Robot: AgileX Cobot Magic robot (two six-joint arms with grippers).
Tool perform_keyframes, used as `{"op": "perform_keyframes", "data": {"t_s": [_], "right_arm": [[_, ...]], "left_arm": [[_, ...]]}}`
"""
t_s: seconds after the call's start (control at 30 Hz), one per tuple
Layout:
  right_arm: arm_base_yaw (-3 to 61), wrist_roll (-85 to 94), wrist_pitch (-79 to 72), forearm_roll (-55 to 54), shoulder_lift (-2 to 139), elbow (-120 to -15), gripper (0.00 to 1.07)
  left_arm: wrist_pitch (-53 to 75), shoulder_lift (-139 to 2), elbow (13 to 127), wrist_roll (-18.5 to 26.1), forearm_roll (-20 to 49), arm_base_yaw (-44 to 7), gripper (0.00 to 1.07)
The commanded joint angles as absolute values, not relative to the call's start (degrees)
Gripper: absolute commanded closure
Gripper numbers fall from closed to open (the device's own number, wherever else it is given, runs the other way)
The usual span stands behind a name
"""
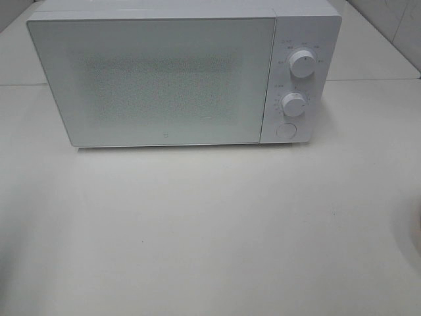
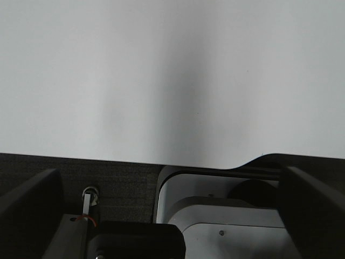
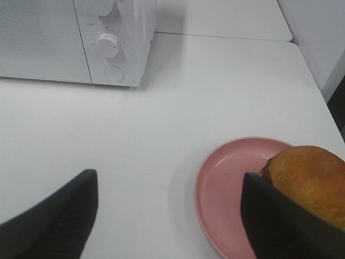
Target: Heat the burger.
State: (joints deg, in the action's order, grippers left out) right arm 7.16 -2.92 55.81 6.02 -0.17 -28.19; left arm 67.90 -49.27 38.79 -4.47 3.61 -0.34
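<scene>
The burger [image 3: 310, 178] shows only in the right wrist view, as a golden-brown domed bun on a pink round plate [image 3: 226, 178]. Its lower layers are hidden. My right gripper [image 3: 170, 183] is open and empty. It hangs above the table beside the plate, and one dark finger [image 3: 269, 221] overlaps the plate and bun in the picture. My left gripper [image 2: 170, 181] is open and empty over the bare white table near its front edge. Neither gripper shows in the exterior high view. The white microwave [image 1: 158, 79] stands at the back with its door shut.
The microwave has two knobs [image 1: 301, 62] [image 1: 294, 103] and a round button [image 1: 285, 130] on its right panel; it also shows in the right wrist view [image 3: 54, 38]. The white table [image 1: 210, 224] stretches in front of it. The table's right edge [image 3: 323, 91] lies beyond the plate.
</scene>
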Motion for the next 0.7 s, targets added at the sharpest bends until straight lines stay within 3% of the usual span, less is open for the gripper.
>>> {"op": "perform_keyframes", "data": {"t_s": [0.03, 0.4, 0.57, 0.7], "right_arm": [[6.8, -2.7, 54.9, 6.0, -1.9, -28.1, 0.34], [6.8, -2.7, 54.9, 6.0, -1.9, -28.1, 0.34], [6.8, -2.7, 54.9, 6.0, -1.9, -28.1, 0.34], [6.8, -2.7, 54.9, 6.0, -1.9, -28.1, 0.34]], "left_arm": [[67.4, -42.7, 35.2, -4.2, 3.6, -0.2, 0.06], [64.5, -23.0, 31.7, -4.1, 3.6, -0.2, 0.06], [61.1, -11.7, 29.7, 0.0, 1.7, -0.2, 0.06], [61.4, -7.8, 29.6, 0.0, 1.6, -0.2, 0.06]]}}
